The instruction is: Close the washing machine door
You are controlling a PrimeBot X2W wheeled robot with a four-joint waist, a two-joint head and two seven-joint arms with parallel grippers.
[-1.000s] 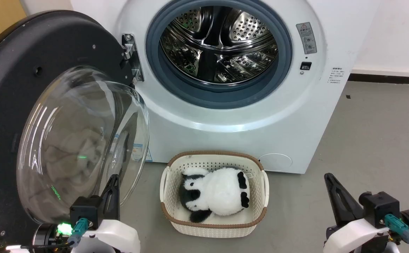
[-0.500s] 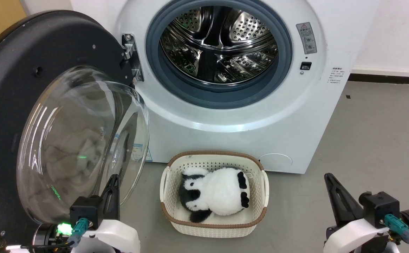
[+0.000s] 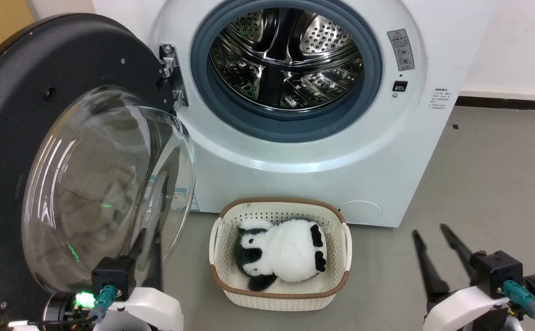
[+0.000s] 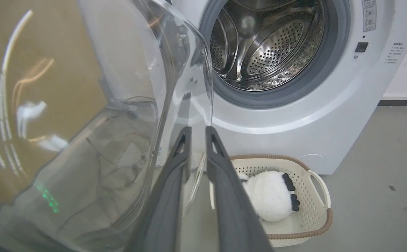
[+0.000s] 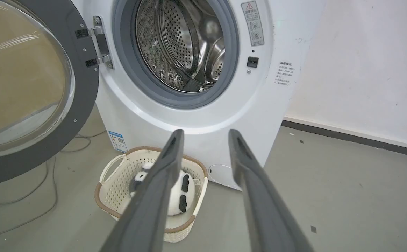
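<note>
The washing machine door (image 3: 65, 55) stands swung wide open at the left, black rim facing me and its clear glass bowl (image 3: 106, 184) bulging toward the machine. It hangs on a metal hinge (image 3: 171, 73). The white washing machine (image 3: 295, 156) shows its bare steel drum (image 3: 286, 55) inside a grey gasket. My left gripper (image 3: 150, 235) sits low beside the bowl's lower right edge, fingers a narrow gap apart and holding nothing; in the left wrist view its tips (image 4: 197, 128) lie just at the glass (image 4: 84, 122). My right gripper (image 3: 429, 230) is open over the floor at the lower right.
A cream basket (image 3: 279, 202) holding a panda plush (image 3: 281, 250) stands on the grey floor right before the machine. Cables (image 5: 32, 196) trail on the floor under the door (image 5: 86, 94). A white wall with a dark skirting (image 5: 347, 136) runs to the right.
Both grippers have parted their fingers from shut: the right one widely, the left one only a little. The arms, door and camera have stayed put.
</note>
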